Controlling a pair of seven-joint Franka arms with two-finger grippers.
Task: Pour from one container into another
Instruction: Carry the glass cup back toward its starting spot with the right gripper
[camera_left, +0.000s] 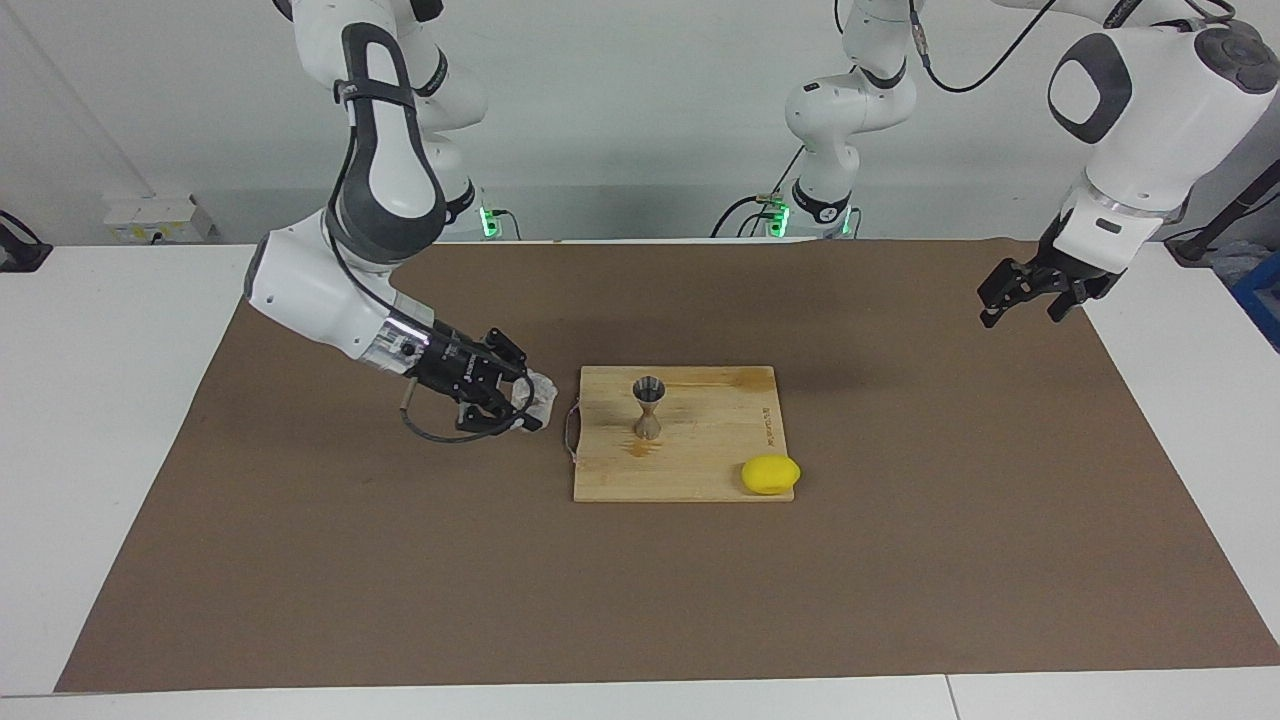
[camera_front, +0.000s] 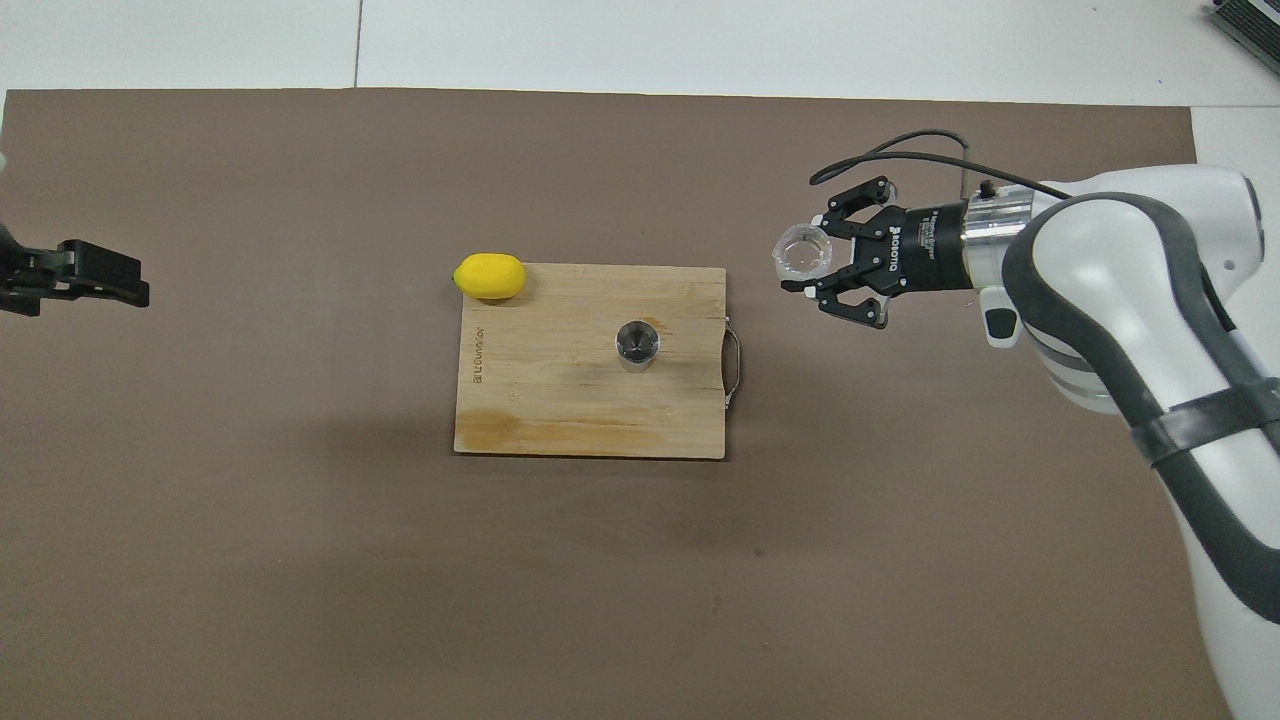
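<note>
A brown mat (camera_left: 300, 560) covers most of a white table (camera_left: 100, 450), with a pale wooden cutting board (camera_left: 700, 470) lying near the middle of the mat. A small metal jigger (camera_left: 649, 406), hourglass-shaped, stands upright on the board, its open mouth facing up. A yellow lemon (camera_left: 770, 474) sits at the board's corner farthest from the robots, toward the left arm's end of the table, partly overhanging the edge. The board has a thin metal handle (camera_front: 736, 363) on the side toward the right arm's end.

The right arm reaches in high and slanting down over the mat, beside the handle side of the board. Its right pincer (camera_left: 528, 400) is clenched around a small clear glass tumbler (camera_front: 803, 253), gripping it by the sides. The tumbler is roughly upright, its open rim showing as a ring from above, and it is held well above the mat, clear of the board and well apart from the jigger. It is not possible to tell whether anything is inside the glass.

The left arm waits at its own end of the table, its left pincer (camera_left: 1030, 292) raised over the mat's edge, fingers released and holding nothing.
</note>
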